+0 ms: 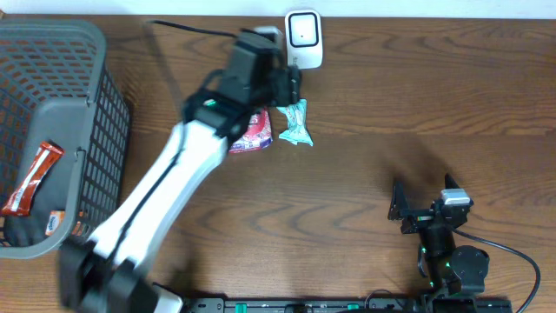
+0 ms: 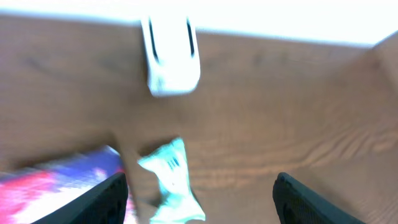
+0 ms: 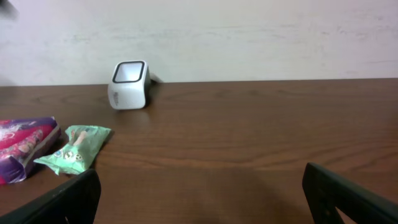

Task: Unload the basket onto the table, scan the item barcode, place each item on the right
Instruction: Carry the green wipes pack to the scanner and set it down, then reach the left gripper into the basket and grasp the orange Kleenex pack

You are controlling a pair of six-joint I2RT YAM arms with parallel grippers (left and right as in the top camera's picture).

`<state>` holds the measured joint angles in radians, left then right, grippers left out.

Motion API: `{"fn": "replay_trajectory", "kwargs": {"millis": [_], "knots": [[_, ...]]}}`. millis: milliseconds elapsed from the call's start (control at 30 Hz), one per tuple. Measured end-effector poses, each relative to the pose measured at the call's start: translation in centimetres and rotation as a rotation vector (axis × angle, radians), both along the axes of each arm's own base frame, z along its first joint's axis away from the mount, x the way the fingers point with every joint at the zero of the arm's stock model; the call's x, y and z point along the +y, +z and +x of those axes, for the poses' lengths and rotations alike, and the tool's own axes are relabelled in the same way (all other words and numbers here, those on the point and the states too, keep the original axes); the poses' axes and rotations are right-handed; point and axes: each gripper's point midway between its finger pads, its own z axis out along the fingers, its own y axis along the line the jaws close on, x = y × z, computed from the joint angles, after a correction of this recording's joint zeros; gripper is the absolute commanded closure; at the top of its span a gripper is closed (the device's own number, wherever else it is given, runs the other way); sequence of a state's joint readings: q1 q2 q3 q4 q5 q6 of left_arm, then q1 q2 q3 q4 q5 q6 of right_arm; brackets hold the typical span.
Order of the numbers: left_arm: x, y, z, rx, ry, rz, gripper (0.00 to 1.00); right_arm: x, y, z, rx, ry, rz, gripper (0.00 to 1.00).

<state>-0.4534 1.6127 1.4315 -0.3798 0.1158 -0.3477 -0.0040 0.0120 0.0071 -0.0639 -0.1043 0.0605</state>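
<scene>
Left tool open and empty, directly over the mint-green snack packet, flat on the surface just short of the barcode scanner. Long axis roughly toward the scanner, crosswise to the jaws. Right tool wide open, empty, well apart.

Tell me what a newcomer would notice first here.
The white left arm stretches diagonally across the table, its left gripper open near a mint-green packet and a pink packet. Just beyond them a white scanner stands at the far edge, and a grey basket holding snack bars sits far left.
</scene>
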Motion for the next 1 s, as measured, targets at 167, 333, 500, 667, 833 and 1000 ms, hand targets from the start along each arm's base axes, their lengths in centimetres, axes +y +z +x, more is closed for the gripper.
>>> {"fn": "replay_trajectory", "kwargs": {"millis": [167,333,500,667,833,1000], "knots": [[7.8,7.1,-1.9,-0.147,0.185,0.067,0.2,0.0,0.0,0.0,0.0,0.0,0.0,0.01],[17.3,9.0,-3.2,-0.175,0.468,0.2,0.09,0.0,0.0,0.0,0.0,0.0,0.0,0.01],[26.6,9.5,-4.7,-0.152,0.75,0.286,0.04,0.0,0.0,0.0,0.0,0.0,0.0,0.01],[34.9,7.9,-8.1,-0.046,1.066,0.236,0.03,0.0,0.0,0.0,0.0,0.0,0.0,0.01],[41.2,6.1,-12.6,0.049,1.364,0.12,0.03,0.0,0.0,0.0,0.0,0.0,0.0,0.01],[43.1,4.5,-13.7,0.108,1.448,0.041,0.03,0.0,0.0,0.0,0.0,0.0,0.0,0.01]]}}
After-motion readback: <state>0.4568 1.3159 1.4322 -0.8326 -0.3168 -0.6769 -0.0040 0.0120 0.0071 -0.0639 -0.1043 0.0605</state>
